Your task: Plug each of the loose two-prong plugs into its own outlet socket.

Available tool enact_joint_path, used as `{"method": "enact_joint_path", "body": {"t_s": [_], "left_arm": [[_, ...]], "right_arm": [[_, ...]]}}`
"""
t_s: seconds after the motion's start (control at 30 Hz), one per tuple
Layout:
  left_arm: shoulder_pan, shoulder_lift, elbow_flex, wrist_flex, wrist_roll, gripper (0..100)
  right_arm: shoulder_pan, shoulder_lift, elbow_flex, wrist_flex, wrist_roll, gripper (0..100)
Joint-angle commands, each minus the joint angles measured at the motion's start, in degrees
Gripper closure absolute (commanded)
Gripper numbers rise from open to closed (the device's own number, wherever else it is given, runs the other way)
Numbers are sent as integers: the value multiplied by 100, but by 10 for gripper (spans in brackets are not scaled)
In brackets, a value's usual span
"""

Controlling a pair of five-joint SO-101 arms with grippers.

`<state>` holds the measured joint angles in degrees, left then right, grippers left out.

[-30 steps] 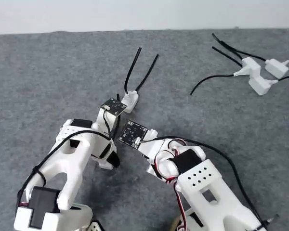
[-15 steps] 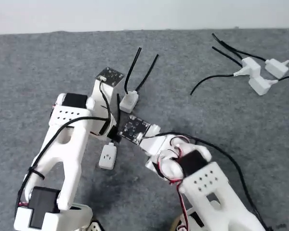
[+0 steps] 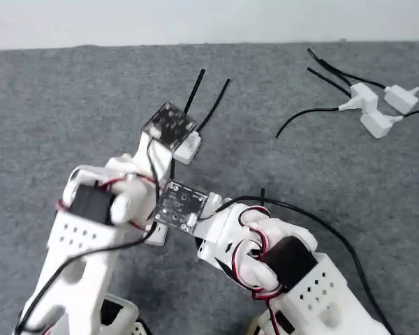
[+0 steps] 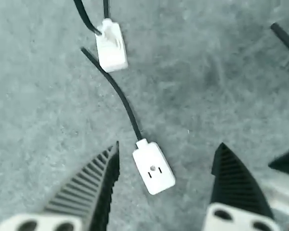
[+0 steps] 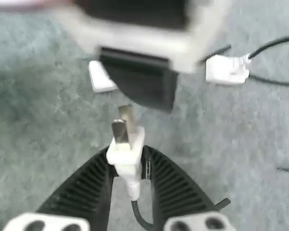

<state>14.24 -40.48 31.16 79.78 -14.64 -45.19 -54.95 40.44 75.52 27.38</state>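
Carpet (image 3: 335, 181): left hand (image 4: 169, 145) (spread) over socket (image 4: 154, 172)

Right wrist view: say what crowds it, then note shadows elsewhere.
Right wrist view: the other arm looms over the plug in the right gripper. Left wrist view: faint shadow beside the socket. High view: soft shadows on the mat beside that arm.

I see my left pincer (image 3: 160, 194) and right pincer (image 3: 178, 208) nose to nose mid-table, tucked beneath their camera boards (image 3: 169, 124). A white connector (image 3: 188, 148) with two black leads lies near them, beside the left one's board. Three white plugs (image 3: 377, 124) lie well apart from both, off on the right pincer's side.
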Motion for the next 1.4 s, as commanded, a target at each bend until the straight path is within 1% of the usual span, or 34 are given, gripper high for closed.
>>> {"method": "enact_joint_path", "body": {"t_s": [0.0,0.13,0.33,0.53,0.57,0.63,0.7,0.8,0.97,1.13,1.37], "left_arm": [[62,-782,40,-141,-158,706],[88,-1301,48,-9,-167,706],[88,-1415,-4,18,-167,706],[97,-1415,-453,519,-158,706],[132,-1415,-523,598,-149,706],[413,-1415,-611,747,-149,706],[668,-1424,-690,800,-149,706],[870,-1424,-804,800,-158,706],[888,-1424,-1077,818,-158,706],[905,-1415,-1490,1134,-167,706],[914,-1415,-1200,1125,-167,706]], "right_arm": [[-40,-127,-369,-215,70,991],[-40,-127,-360,-215,79,991],[-31,-127,-352,-224,79,991],[-4,-119,-334,-330,62,991],[-4,-119,-334,-356,62,991],[-4,-119,-334,-391,44,991],[-4,-119,-334,-391,53,991],[-4,-119,-316,-382,35,991],[40,-119,-308,-365,26,991],[189,-119,-308,-382,26,991],[198,-119,-264,-391,35,991]]}}
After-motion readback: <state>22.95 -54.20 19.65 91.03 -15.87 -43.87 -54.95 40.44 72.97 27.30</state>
